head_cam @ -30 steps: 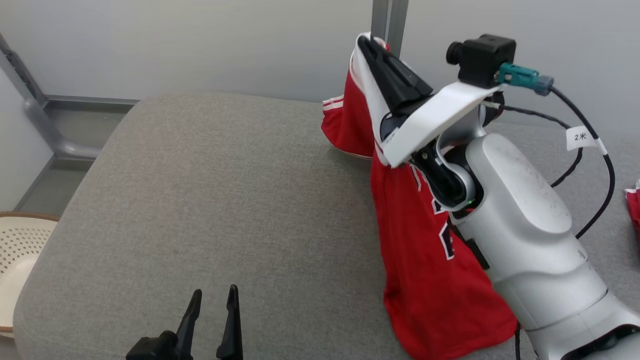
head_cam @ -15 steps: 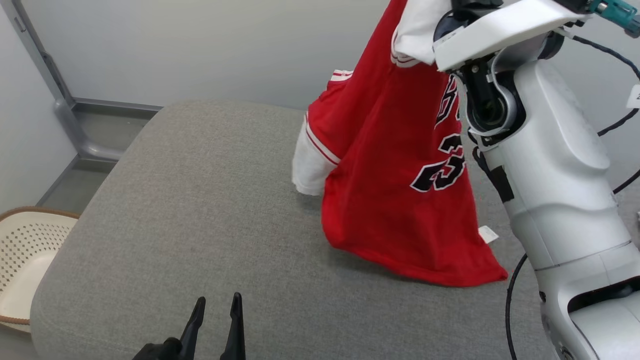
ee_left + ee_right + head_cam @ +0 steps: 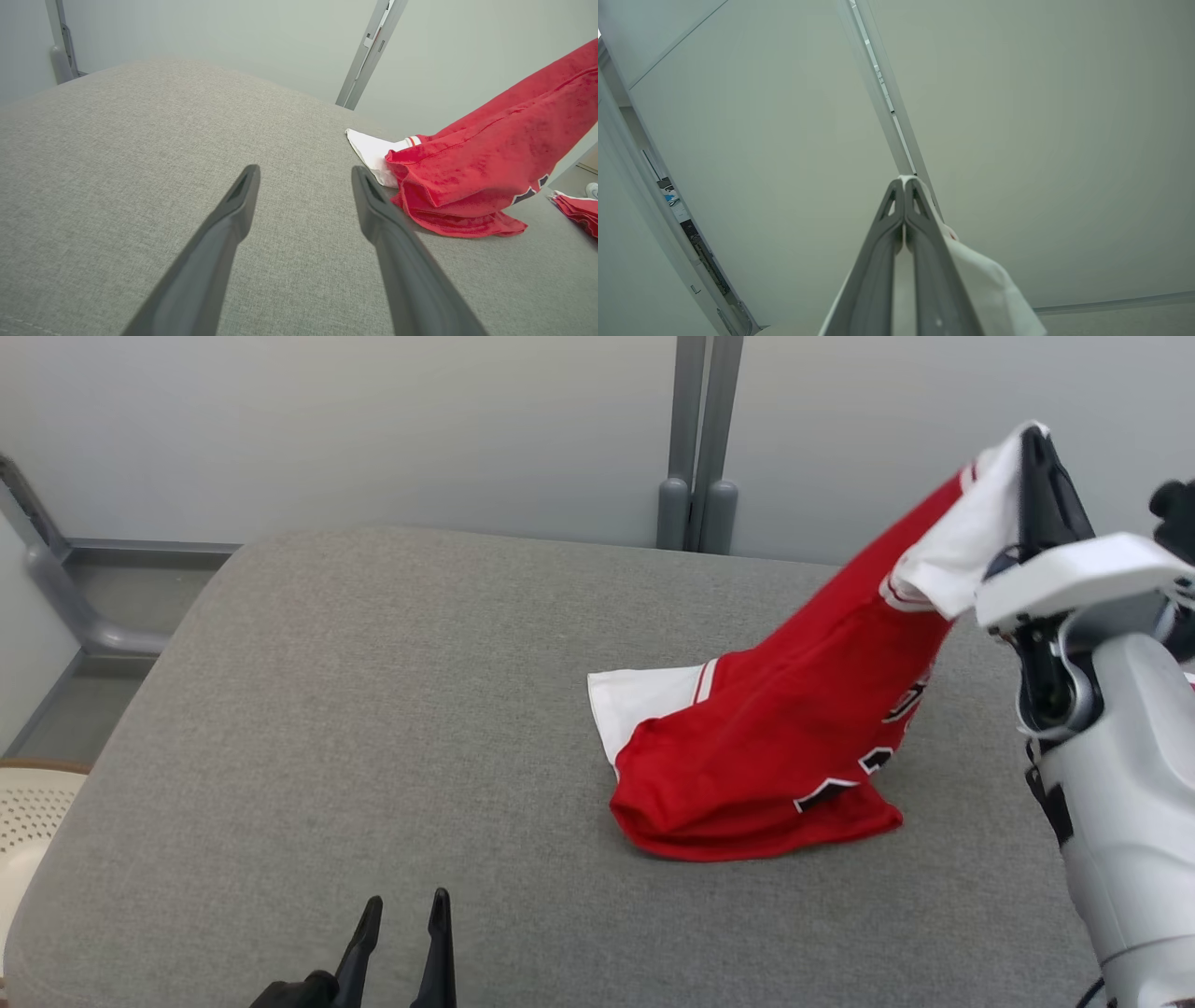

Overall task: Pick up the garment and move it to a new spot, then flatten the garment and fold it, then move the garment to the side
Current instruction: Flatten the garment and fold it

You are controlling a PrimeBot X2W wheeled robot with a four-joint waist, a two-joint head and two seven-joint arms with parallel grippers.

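The garment (image 3: 775, 756) is a red jersey with white sleeves and dark numerals. Its lower part rests bunched on the grey cushion (image 3: 373, 709), right of centre, and its upper part stretches up to the right. My right gripper (image 3: 1036, 448) holds a white sleeve high at the right edge, fingers shut on the fabric; in the right wrist view white cloth (image 3: 980, 280) hangs from the closed gripper (image 3: 904, 182). My left gripper (image 3: 401, 910) stands open near the cushion's front edge, well left of the garment (image 3: 467, 177), with nothing between its fingers (image 3: 238, 196).
A perforated cream basket (image 3: 28, 803) sits off the cushion's left edge. A grey post (image 3: 695, 439) rises against the wall behind the cushion. Another piece of red cloth (image 3: 577, 210) lies at the far right in the left wrist view.
The right arm has swung right and lowered the garment, whose lower part now lies bunched on the cushion instead of hanging. The head camera has shifted too. The left gripper stays open in place.
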